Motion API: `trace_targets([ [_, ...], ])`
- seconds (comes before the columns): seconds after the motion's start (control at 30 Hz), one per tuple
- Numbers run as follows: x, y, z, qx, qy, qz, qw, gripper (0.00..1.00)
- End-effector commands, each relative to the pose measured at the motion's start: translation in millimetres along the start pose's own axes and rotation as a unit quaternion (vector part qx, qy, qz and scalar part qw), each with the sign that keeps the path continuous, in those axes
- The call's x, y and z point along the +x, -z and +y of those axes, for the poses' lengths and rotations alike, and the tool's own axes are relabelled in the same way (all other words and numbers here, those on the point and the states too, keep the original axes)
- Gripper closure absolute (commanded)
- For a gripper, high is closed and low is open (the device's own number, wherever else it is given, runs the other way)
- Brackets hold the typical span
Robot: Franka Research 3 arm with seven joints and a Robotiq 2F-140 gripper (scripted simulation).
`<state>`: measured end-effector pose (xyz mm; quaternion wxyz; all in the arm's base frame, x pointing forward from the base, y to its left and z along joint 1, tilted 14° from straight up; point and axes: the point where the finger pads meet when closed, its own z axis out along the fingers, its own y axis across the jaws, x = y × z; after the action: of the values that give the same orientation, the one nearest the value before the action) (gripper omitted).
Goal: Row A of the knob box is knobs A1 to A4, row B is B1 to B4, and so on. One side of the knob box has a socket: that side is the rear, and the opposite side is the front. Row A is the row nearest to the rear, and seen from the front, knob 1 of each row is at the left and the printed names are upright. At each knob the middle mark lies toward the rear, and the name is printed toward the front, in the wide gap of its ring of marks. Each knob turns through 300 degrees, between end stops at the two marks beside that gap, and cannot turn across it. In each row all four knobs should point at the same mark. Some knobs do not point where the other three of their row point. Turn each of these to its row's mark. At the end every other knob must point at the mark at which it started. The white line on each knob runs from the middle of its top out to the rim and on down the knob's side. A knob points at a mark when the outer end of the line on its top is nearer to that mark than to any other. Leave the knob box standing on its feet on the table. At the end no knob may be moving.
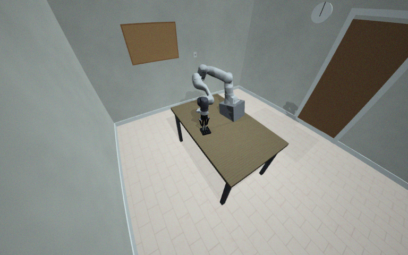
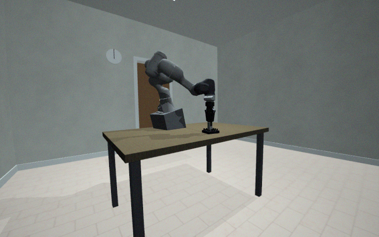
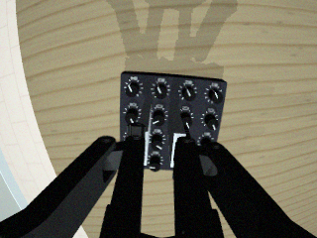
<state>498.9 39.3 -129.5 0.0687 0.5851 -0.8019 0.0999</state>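
Note:
The black knob box stands on the wooden table, near its long edge. It carries four rows of small black knobs with white lines. My gripper points straight down just over the box. Its fingers stand close together with a narrow gap. In the wrist view the fingertips straddle the second column from the left, and two knobs of the nearer rows show in the gap. The fingers hide some of the other knobs of those rows. I cannot tell whether the pads touch a knob.
The arm's grey base block stands on the table behind the box. The table edge curves past close to the box's left in the wrist view.

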Motion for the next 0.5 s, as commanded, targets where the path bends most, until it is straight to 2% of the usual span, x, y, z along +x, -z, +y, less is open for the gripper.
trace_targets([
  [0.0, -1.0, -0.1, -1.5, 0.002, -0.003, -0.001, 1.0, 0.88],
  [0.1, -1.0, -0.1, -1.5, 0.002, -0.003, -0.001, 1.0, 0.88],
  [0.13, -1.0, -0.1, -1.5, 0.002, -0.003, -0.001, 1.0, 0.95],
  [0.47, -1.0, -0.1, -1.5, 0.002, -0.003, -0.001, 1.0, 0.95],
])
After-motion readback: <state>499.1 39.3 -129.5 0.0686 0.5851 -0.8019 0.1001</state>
